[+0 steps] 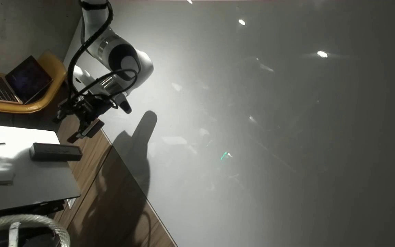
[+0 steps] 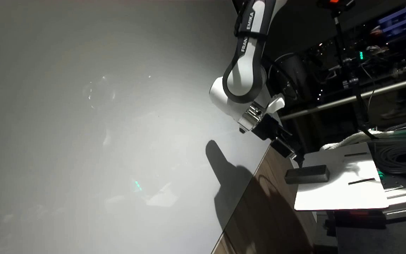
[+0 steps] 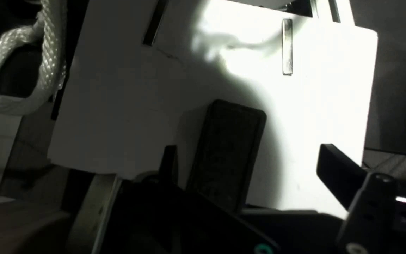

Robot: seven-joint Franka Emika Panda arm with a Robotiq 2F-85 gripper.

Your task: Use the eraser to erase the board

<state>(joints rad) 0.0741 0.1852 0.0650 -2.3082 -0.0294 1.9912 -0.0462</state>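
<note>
The eraser is a dark grey bar (image 1: pixel 56 152) lying on a small white tabletop (image 2: pixel 344 197). It also shows in an exterior view (image 2: pixel 307 174) and in the wrist view (image 3: pixel 229 151). My gripper (image 1: pixel 66 129) is open and empty, above the eraser and apart from it. In the wrist view the eraser lies tilted between the spread fingers (image 3: pixel 247 150), closer to the left finger, its near end hidden behind the gripper. The large glossy white-grey board (image 1: pixel 269 120) fills most of both exterior views (image 2: pixel 118 123). I see no black squiggle on it, only light reflections and small green glints.
A wood panel (image 1: pixel 91 192) lies between board and tabletop. An open laptop (image 1: pixel 29 80) sits on a yellow chair (image 1: pixel 29 108). A thick white rope (image 3: pixel 49 53) hangs beside the tabletop. Slots (image 3: pixel 287 46) mark the tabletop. A tripod stand (image 2: pixel 351 74) stands behind the arm.
</note>
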